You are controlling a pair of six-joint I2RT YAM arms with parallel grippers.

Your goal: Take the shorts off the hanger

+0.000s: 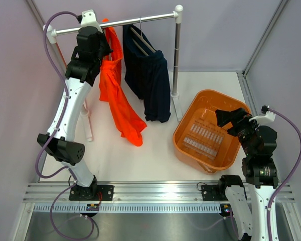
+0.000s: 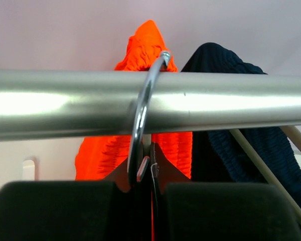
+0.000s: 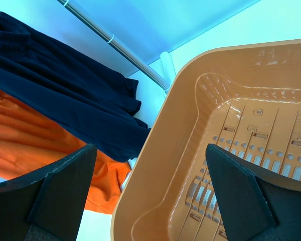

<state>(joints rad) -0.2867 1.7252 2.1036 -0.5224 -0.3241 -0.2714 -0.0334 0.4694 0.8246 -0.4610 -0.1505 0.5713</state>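
L gripper [image 2: 151, 200] pinched tight on hanger [image 2: 139, 120] neck under rail [image 2: 231, 103], orange shorts [image 2: 110, 155] hanging; R gripper [image 3: 150, 150] wide above basket [image 3: 180, 125].

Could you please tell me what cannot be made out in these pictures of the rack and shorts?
Grip of the left hand on the hanger: top view, hidden under its own wrist; left wrist view, fingertips in sight at the hanger's neck.
Rest of the hanger below its neck: mostly out of sight in every view.
Basket: right wrist view, rim cut off by frame edges; top view, the right hand covers part of its rim.
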